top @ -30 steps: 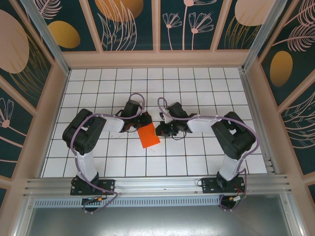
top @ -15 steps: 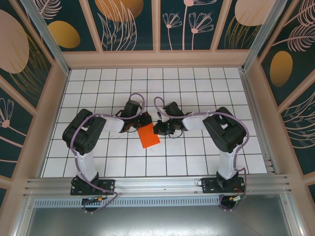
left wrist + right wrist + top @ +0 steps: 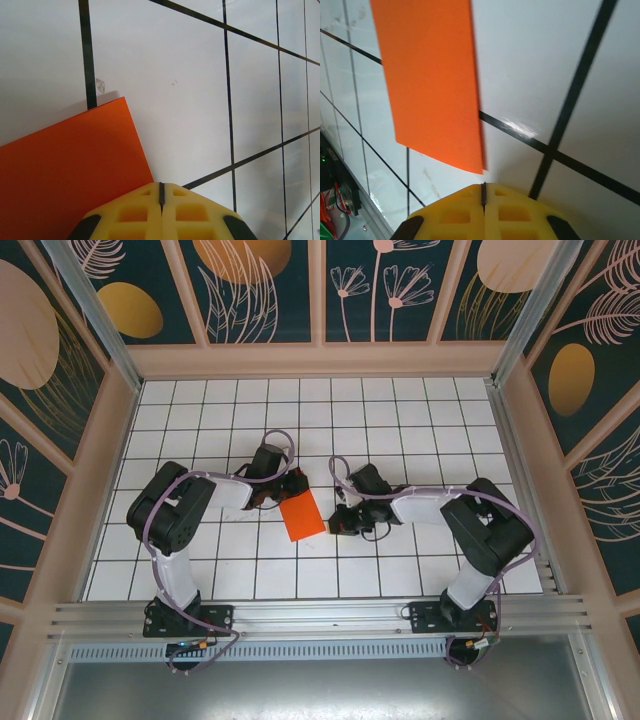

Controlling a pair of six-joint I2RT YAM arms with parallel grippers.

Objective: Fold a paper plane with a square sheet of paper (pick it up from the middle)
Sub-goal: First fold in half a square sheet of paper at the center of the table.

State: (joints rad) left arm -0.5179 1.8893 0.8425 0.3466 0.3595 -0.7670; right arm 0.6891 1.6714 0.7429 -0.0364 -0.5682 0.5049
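Left claw (image 3: pixel 161 192) is closed tight, nothing between its jaws, its tip at the edge of the orange-red sheet of paper (image 3: pixel 302 517). The sheet lies flat on the tiled bench (image 3: pixel 400 420) at mid-frame in the top view. Right claw (image 3: pixel 483 192) is also closed and empty, just off the sheet's corner. Since a second ago the right claw has moved lower and rightward in the top view; the sheet and the left claw have stayed put.

In the left wrist view we lose the sheet of paper (image 3: pixel 65 170) past the left and bottom edges; the right wrist view crops its top.
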